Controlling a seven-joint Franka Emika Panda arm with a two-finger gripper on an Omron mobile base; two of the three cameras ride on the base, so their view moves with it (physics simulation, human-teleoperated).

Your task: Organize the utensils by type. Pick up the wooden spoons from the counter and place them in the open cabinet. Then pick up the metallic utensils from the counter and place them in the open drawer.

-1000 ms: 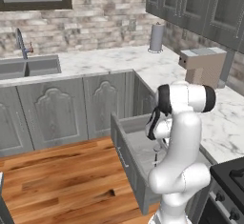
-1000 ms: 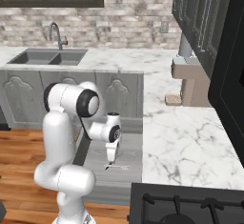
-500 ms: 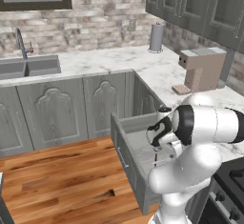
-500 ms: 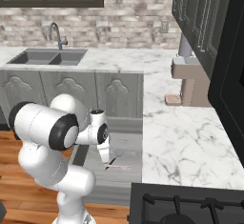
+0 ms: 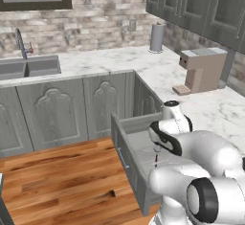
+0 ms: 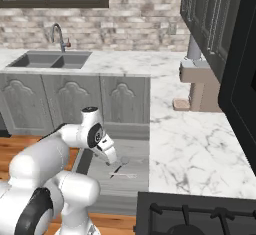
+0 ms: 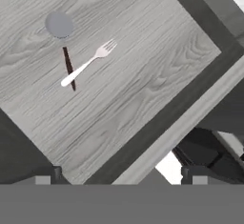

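The open drawer [image 7: 157, 46] has a grey wood-grain floor and stands pulled out below the counter [image 6: 192, 144]. On its floor lie the metallic utensils: a silver fork [image 7: 88, 63] crossing the dark handle of a round-bowled spoon [image 7: 59, 25]. They also show as small shapes, the fork [image 6: 125, 175] and the spoon [image 6: 120, 165]. My gripper [image 7: 119, 178] hangs open above the drawer with nothing between its fingers, clear of both utensils. From the right base view the gripper [image 6: 111, 158] sits just left of them. The wooden spoons are out of view.
A tan coffee machine [image 5: 203, 68] and a paper-towel roll [image 5: 157, 37] stand on the marble counter. A sink [image 6: 50, 59] lies at the far left. A black stove [image 6: 195, 214] is near the front. Dark upper cabinets [image 6: 210, 14] hang overhead.
The arm's upper links have swung down and towards the cameras. The hand has stayed over the drawer with its jaws open. Fork and spoon have not moved.
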